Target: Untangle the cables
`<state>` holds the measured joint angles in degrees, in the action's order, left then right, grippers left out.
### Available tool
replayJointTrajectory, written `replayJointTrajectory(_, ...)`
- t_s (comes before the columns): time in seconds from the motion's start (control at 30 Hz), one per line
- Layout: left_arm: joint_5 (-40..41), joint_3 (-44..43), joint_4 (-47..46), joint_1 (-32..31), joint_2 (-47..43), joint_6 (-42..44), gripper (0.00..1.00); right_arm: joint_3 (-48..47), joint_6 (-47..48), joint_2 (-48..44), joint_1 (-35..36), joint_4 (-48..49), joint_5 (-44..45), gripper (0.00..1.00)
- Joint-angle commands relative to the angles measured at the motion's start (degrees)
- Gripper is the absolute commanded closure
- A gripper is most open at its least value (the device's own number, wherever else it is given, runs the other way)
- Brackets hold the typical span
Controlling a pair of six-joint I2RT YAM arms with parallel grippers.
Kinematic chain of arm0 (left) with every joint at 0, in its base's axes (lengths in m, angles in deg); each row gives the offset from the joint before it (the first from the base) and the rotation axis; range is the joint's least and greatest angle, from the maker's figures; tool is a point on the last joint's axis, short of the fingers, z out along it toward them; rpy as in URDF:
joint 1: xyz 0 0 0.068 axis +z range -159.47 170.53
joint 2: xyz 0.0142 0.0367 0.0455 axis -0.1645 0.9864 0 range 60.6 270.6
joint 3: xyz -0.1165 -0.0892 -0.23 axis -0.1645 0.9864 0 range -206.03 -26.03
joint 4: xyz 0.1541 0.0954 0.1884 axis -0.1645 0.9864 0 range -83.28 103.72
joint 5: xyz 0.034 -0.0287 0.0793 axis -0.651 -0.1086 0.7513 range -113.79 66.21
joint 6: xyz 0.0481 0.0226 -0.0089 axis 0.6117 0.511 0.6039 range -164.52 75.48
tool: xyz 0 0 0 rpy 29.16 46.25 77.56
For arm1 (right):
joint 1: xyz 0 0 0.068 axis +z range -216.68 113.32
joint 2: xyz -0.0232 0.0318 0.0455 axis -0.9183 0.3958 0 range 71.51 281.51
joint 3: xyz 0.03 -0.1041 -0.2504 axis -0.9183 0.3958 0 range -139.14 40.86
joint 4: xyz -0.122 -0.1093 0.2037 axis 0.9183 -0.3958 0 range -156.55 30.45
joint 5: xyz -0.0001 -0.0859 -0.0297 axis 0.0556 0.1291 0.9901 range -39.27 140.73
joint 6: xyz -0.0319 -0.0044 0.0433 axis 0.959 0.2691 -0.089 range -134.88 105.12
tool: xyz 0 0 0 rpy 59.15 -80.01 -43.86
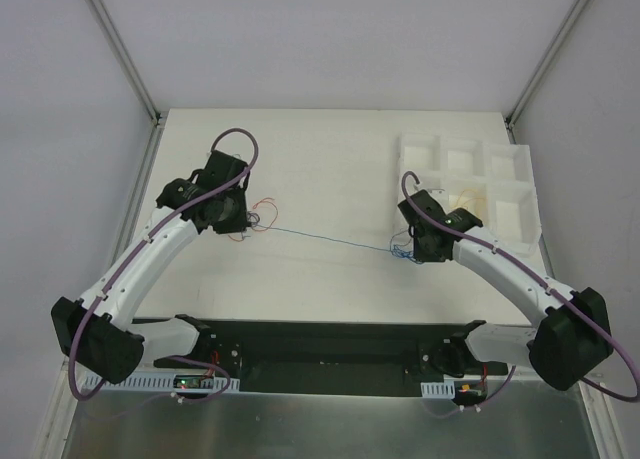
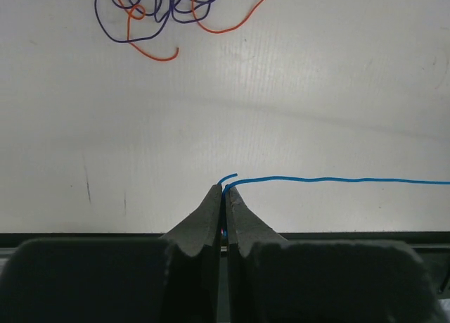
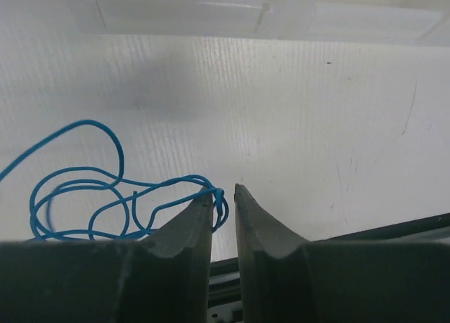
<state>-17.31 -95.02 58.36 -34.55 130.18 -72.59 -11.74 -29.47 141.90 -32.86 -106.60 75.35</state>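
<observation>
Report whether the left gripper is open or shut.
Shut. The left gripper has its tips pressed together, pinching the end of the blue cable.

We are finding no text, label, brand, number or sign that can be read in any of the three views.
</observation>
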Motion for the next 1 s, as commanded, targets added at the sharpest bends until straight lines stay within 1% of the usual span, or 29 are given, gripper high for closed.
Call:
replayJointTrajectory(0.0, 7.8, 1.7, 4.0, 0.2, -2.3, -1.6, 1.00, 1.7, 2.4, -1.4, -1.2, -0.1, -3.0, 0.76)
replayJointTrajectory(0.07, 10.0, 1.6, 4.7, 0.2, -3.9, -2.5, 1.00, 1.8, 1.9, -1.7, -1.6, -0.1, -3.0, 0.65)
replayJointTrajectory(0.13, 12.8, 1.2, 5.0, 0.3, -6.5, -3.1, 1.00, 1.8, 1.8, -1.7, -2.6, -0.3, -3.0, 0.56)
replayJointTrajectory(0.27, 18.6, -0.3, 6.0, 0.8, -10.9, -4.4, 1.00, 2.1, 1.1, -1.7, -6.7, -1.4, -2.5, 0.47)
replayJointTrajectory(0.4, 24.0, -1.4, 7.6, 1.3, -14.1, -5.6, 1.00, 1.8, 0.2, -1.5, -11.1, -4.0, -1.2, 0.34)
replayJointTrajectory(0.5, 27.1, -1.8, 9.6, 2.0, -15.4, -5.9, 1.00, 2.0, 0.8, -2.6, -12.6, -3.9, -3.2, 0.29)
replayJointTrajectory(0.57, 27.6, -1.6, 10.3, 2.7, -16.0, -6.1, 1.00, 2.0, 1.4, -3.5, -12.7, -3.4, -4.3, 0.26)
replayJointTrajectory(0.67, 26.4, -0.1, 10.3, 2.8, -16.6, -6.6, 1.00, 3.3, 3.9, -5.8, -12.7, 0.6, -11.1, 0.24)
replayJointTrajectory(0.73, 23.2, 2.0, 8.5, 2.8, -16.6, -6.4, 1.00, 5.0, 4.5, -8.2, -12.7, 3.8, -16.1, 0.24)
replayJointTrajectory(0.8, 15.2, 4.6, 4.1, 2.8, -15.6, -3.8, 1.00, 7.1, 4.7, -10.5, -12.8, 7.7, -21.3, 0.24)
replayJointTrajectory(0.83, 9.0, 6.1, 1.5, 2.8, -14.9, -2.6, 1.00, 7.9, 4.7, -11.2, -12.7, 9.3, -24.1, 0.25)
replayJointTrajectory(0.87, -0.1, 7.4, -0.7, 2.8, -13.9, -1.4, 1.00, 8.7, 4.7, -11.7, -12.6, 11.6, -27.9, 0.25)
replayJointTrajectory(0.93, -13.4, 10.0, -5.9, 2.8, -11.3, -0.2, 1.00, 9.9, 3.7, -11.2, -12.5, 15.0, -33.4, 0.27)
replayJointTrajectory(0.97, -18.1, 10.7, -7.8, 2.8, -9.3, -0.1, 1.00, 10.4, 3.2, -10.5, -12.3, 16.2, -35.6, 0.28)
